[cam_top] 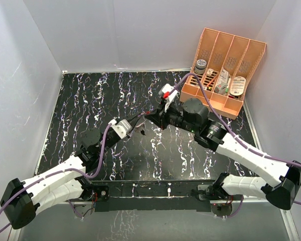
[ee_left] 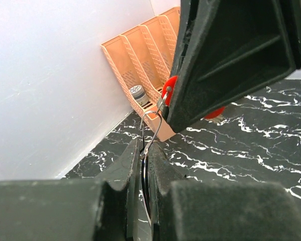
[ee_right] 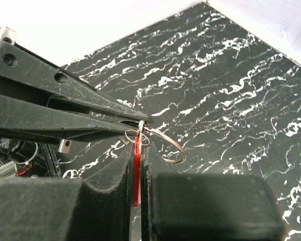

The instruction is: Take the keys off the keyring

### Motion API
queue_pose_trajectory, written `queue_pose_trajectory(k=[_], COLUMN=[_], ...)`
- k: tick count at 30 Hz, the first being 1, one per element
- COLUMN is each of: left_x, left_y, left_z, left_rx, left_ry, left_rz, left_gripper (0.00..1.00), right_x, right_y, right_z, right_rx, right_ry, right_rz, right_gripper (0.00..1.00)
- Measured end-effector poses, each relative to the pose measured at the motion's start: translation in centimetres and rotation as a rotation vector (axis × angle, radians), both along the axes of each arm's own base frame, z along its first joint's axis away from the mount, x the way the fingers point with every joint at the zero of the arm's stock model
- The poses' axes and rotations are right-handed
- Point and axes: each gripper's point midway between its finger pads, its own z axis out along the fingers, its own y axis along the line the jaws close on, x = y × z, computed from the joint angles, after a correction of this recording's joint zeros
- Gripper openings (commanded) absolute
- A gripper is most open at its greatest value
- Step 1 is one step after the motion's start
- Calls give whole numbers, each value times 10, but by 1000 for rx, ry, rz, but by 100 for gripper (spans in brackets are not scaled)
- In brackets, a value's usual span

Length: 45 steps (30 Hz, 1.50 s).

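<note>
black white-veined marble tabletop (cam_top: 140, 160) boxed by plain white walls (cam_top: 140, 30), evenly lit

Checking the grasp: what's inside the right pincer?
Right pincer grips a red piece edge-on; the keyring pokes out ahead. Any keys in there are covered.

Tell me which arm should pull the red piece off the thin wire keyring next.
Right, probably: the right gripper is shut on the flat red piece, free to draw it off, while the left gripper pinches the thin silvery wire keyring and can simply anchor it.
</note>
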Motion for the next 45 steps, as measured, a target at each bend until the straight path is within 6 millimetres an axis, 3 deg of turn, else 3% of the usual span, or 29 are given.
queue_pose_trajectory(k=[17,24,35,45], left_x=[-14,-23,-10,-6], left_y=[-2,-8,-25,-32], left_z=[-3,-5,-11,-2], left_rx=[174,191,136,50], left_ry=[-51,-44,1,16], left_rz=[-71,-134,-151,-163], left_gripper=[0,0,8,7], right_x=[9,5,3,4], right_y=[-18,-18,-20,-22], right_z=[-10,-10,-5,2], right_rx=[-288,-294,-280,-258], right_ry=[127,122,120,108], right_rz=[-96,-74,-63,-70], right_gripper=[0,0,0,0])
